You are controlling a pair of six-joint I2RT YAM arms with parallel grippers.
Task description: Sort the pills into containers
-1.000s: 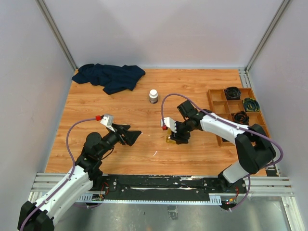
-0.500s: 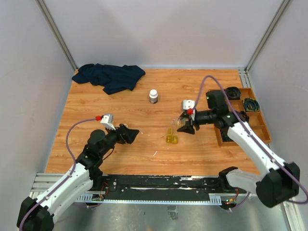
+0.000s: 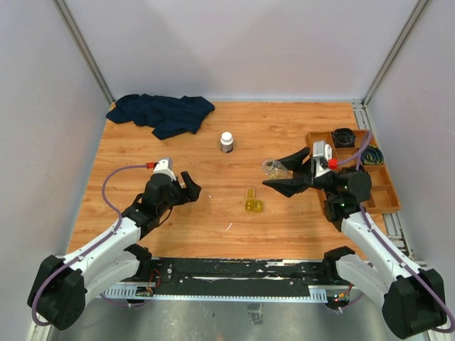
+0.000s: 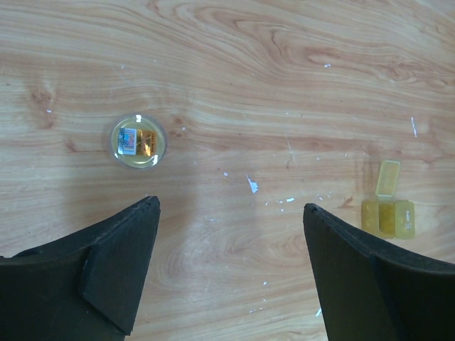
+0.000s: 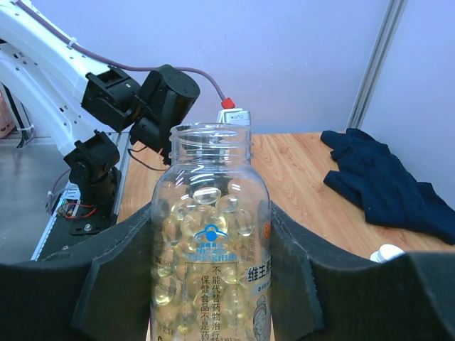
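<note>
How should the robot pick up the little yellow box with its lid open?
I'd take the small flat translucent yellow case by its chunky body, not the thin flipped-open lid. It lies flat on the wooden table, so the open left pincer should drop straight down from above and pinch across the body.

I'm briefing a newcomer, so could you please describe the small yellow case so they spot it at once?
On the wooden table, start at the white-capped bottle and come toward the arms' bases, slightly right. The yellow case lies there on bare wood: flat, translucent yellow, lid flipped open, unlike the upright bottle.
</note>
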